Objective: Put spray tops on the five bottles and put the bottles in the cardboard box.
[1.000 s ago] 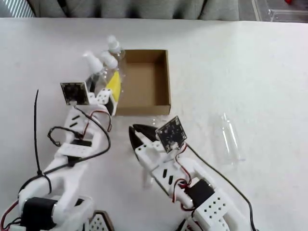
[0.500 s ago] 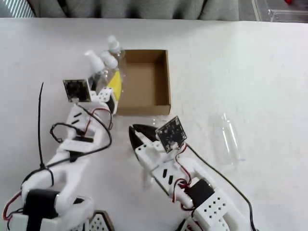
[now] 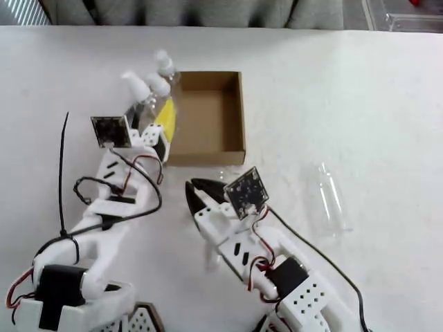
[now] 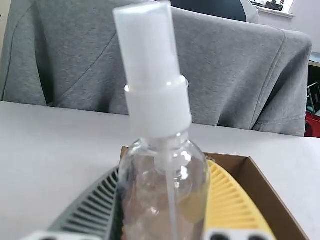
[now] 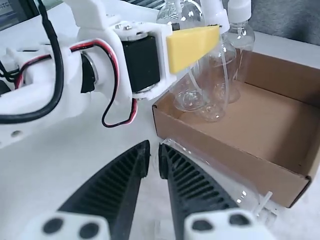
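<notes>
Left arm stretched forward along the box's (image 3: 208, 158) left side, wrist level. Left tool (image 3: 151, 117) clamped on a clear bottle (image 4: 165, 200), one grey finger (image 4: 95, 210) and one yellow finger (image 4: 230, 200) pressed against its sides. Bottle upright, white spray top (image 4: 152, 85) seated on the neck, dip tube visible inside. It is at the box's left wall, close to other topped bottles (image 5: 239, 35) standing in the far left corner. Right arm low in front of the box. Right tool (image 5: 154, 150) points at the front wall, black fingers drawn almost together, nothing between them. One uncapped bottle (image 3: 332, 200) lies on the bench (image 3: 346, 83), well right of the box.
</notes>
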{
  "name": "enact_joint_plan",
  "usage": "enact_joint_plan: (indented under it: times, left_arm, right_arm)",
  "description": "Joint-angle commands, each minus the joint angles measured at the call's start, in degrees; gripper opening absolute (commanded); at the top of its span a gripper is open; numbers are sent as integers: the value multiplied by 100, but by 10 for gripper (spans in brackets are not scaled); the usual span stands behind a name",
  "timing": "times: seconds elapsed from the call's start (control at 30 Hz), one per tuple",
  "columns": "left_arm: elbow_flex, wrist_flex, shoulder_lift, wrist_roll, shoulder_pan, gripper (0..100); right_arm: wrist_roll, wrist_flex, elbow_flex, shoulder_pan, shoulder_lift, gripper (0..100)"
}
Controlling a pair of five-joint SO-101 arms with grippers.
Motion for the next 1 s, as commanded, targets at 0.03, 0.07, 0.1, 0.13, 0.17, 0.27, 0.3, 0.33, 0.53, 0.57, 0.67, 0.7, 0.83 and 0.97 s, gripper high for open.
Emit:
enact_joint_plan:
  times: [0.03,0.07,0.1,0.13,0.17,0.27,0.3,0.33,0.53,0.57,0.67,0.7,0.83,0.97]
  left_arm:
    - [-211,105,-13,-536,110,24]
    - [-211,105,-13,-563,110,24]
    - [-211,105,-13,-545,110,24]
    - [-211,114,-13,-554,110,24]
    - [-211,114,-13,-563,110,24]
    - [-220,114,101,-554,110,24]
    - [-237,105,207,-563,110,24]
    - [-299,105,347,-571,110,24]
    - [-475,79,778,-589,110,24]
    - [-466,79,778,-589,110,24]
    - [-457,79,787,-571,110,42]
    - [-457,97,787,-545,110,68]
    - [-431,114,831,-536,110,202]
    - [-352,114,813,-536,110,224]
  right_arm:
    - [-9,-136,-70,48,-84,15]
    - [-9,-136,-70,48,-84,15]
    - [-9,-136,-70,48,-84,15]
    - [-9,-136,-70,48,-84,15]
    - [-9,-136,-70,48,-84,15]
    - [-9,-136,-70,48,-84,15]
    - [-9,-136,-70,48,-84,15]
    - [-9,-136,-70,48,-84,15]
    - [-9,-136,-70,48,-84,15]
    - [-9,-136,-62,48,-84,15]
    - [-9,-145,0,48,-84,15]
    - [-9,-145,0,48,-84,15]
    - [-9,-145,0,48,-84,15]
    - [-9,-145,0,48,-84,15]
